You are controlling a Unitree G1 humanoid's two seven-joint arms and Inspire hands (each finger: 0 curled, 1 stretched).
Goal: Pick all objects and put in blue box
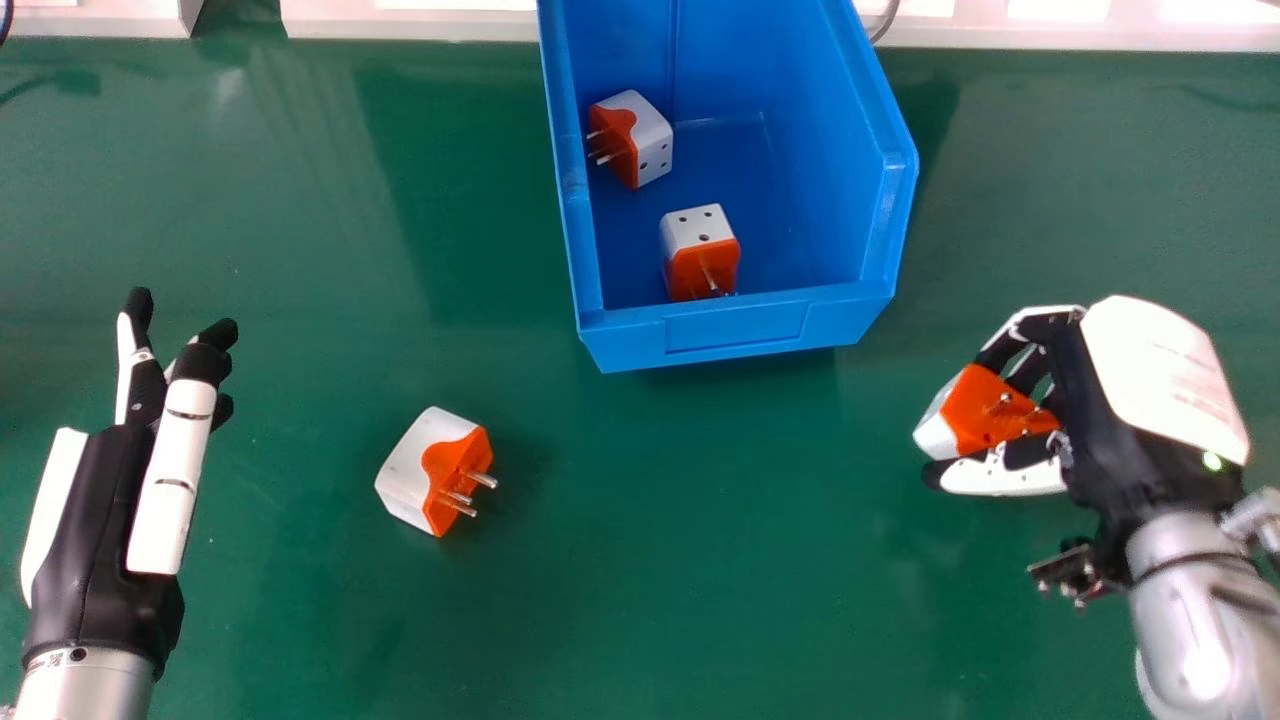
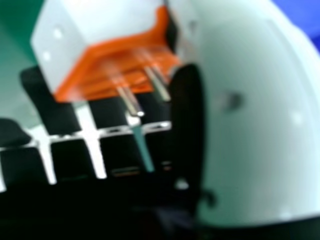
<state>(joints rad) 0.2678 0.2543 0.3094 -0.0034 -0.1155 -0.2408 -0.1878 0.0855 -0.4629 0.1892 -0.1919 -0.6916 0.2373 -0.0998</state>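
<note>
At twelve to one o'clock in the head view sits a deep, open-fronted blue plastic box [image 1: 754, 325] on a glossy green bench [image 1: 640, 560]. It holds two white and orange cube-shaped plastic plug adapters with metal prongs: one [image 1: 650, 140] beside the wall at the box's nine o'clock, another [image 1: 700, 230] near its front lip at six. A third adapter of the same make-up [image 1: 405, 478] lies on the bench at eight o'clock, outside the box, prongs toward four.

Around at three o'clock, the right hand [image 1: 1105, 420] grips a fourth such adapter [image 1: 985, 410], well apart from the box, fingers curled on its twelve o'clock side and thumb on its six o'clock side. The right hand view adds round holes in the held adapter's white side and a close look at its prongs, ending near the dark thumb pad [image 2: 189, 115]. That arm enters from four o'clock, its hand aimed toward nine or ten.

Near nine o'clock, the left hand [image 1: 100, 510] points toward twelve or one, wide and empty, fingers extended. Faint print marks the right hand's white cover [image 1: 1160, 370], too small to read.
</note>
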